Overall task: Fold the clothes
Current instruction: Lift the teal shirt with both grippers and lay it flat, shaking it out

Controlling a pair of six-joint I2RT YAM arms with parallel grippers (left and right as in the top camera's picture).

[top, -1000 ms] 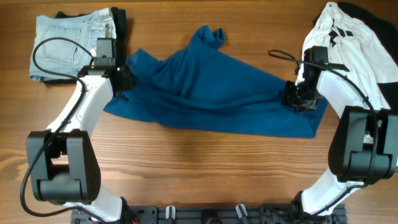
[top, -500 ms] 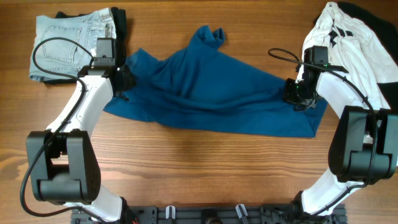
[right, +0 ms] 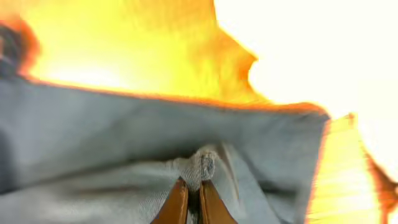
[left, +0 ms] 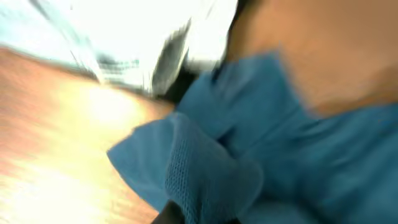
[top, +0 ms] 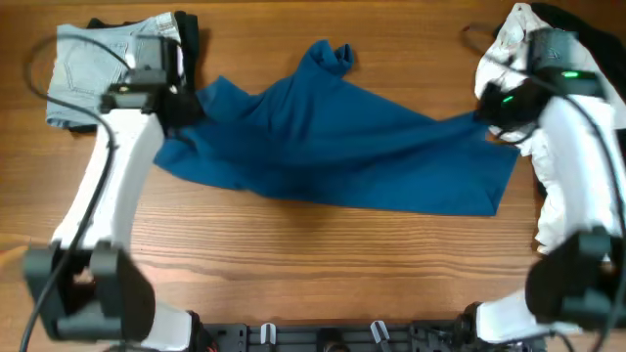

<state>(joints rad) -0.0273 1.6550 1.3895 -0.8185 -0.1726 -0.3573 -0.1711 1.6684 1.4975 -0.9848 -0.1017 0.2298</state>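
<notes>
The deep-blue garment (top: 333, 147) lies spread across the middle of the table, hanging slack between both arms. My left gripper (top: 182, 106) is shut on its left edge, and the bunched blue mesh (left: 211, 174) sits right at my left gripper (left: 199, 216) in the blurred left wrist view. At the cloth's far right corner my right gripper (top: 487, 115) is shut. In the right wrist view a pinch of the cloth (right: 155, 143), washed out to grey, is held at my right gripper (right: 191, 186). The light-blue denim shorts (top: 93, 68) lie at the back left. The white garment with black marks (top: 511, 41) lies at the back right.
A dark garment (top: 191, 34) lies under the shorts, and another (top: 597, 34) lies beside the white one. Bare wooden table (top: 313, 254) runs along the front, with the arm mounts (top: 323, 337) at the front edge. Both wrist views are motion-blurred.
My right gripper has shut on the blue garment's right corner and risen toward the back right. The left arm has lifted too. The cloth now hangs slack between them.
</notes>
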